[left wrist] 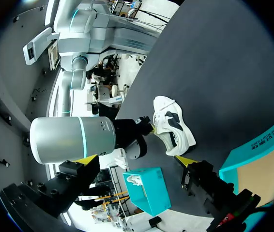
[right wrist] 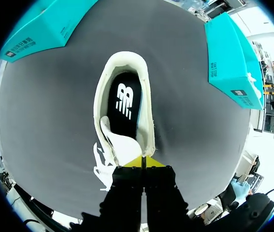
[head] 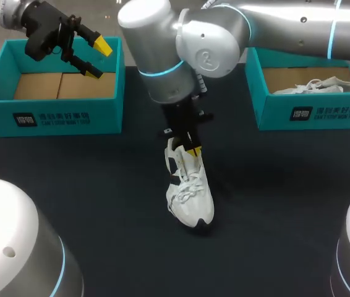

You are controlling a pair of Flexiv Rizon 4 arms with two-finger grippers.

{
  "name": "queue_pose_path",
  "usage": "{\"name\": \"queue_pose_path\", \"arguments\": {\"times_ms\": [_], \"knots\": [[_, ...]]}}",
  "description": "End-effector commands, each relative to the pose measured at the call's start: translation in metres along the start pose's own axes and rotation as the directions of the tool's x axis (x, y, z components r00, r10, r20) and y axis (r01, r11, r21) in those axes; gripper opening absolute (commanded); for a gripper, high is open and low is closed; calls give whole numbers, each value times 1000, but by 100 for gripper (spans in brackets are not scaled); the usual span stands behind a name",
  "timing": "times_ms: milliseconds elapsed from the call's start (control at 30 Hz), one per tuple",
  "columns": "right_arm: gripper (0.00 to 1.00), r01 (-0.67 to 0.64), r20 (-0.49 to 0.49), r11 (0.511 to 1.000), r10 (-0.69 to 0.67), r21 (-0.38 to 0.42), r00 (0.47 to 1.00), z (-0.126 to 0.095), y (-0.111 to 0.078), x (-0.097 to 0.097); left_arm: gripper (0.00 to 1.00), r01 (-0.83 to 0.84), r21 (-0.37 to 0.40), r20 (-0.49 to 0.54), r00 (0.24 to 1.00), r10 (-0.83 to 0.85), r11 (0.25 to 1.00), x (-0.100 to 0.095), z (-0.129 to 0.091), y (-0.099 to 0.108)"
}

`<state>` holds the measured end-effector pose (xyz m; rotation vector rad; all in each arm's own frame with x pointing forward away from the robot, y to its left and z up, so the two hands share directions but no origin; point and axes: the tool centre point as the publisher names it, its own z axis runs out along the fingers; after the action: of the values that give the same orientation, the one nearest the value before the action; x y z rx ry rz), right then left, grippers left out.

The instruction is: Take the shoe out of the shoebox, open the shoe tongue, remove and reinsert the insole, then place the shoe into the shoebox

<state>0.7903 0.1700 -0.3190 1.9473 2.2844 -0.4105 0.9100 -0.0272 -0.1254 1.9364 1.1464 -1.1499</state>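
A white shoe stands upright on the dark table's middle, toe toward the near edge. Its black insole lies inside, and the white tongue is raised over the laces. My right gripper hangs over the shoe's opening, shut, its yellow tips together right at the tongue's edge; nothing shows between them. My left gripper stays open in the air above the left teal shoebox, which shows only a cardboard floor. From the left gripper, the shoe lies well ahead.
A second teal shoebox at the back right holds another white shoe. The right arm's large elbow hangs over the table's back middle. Dark tabletop lies bare around the shoe.
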Motion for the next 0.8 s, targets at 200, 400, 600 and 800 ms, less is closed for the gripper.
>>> {"name": "queue_pose_path", "arguments": {"times_ms": [200, 400, 600, 800], "knots": [[0, 10, -23, 1000, -10, 4, 1000, 12, 11, 7, 100, 0, 0, -2, 1000, 0, 1000, 0, 0, 0], [0, 14, -38, 1000, -14, 0, 999, 19, 18, 15, 100, 0, 0, -2, 1000, 0, 1000, 0, 0, 0], [0, -1, -28, 1000, 1, 4, 1000, 30, 23, 15, 100, 0, 0, -2, 1000, 0, 1000, 0, 0, 0], [0, -10, 10, 999, 11, -46, 1000, 3, 10, 9, 100, 0, 0, -2, 1000, 0, 1000, 0, 0, 0]]}}
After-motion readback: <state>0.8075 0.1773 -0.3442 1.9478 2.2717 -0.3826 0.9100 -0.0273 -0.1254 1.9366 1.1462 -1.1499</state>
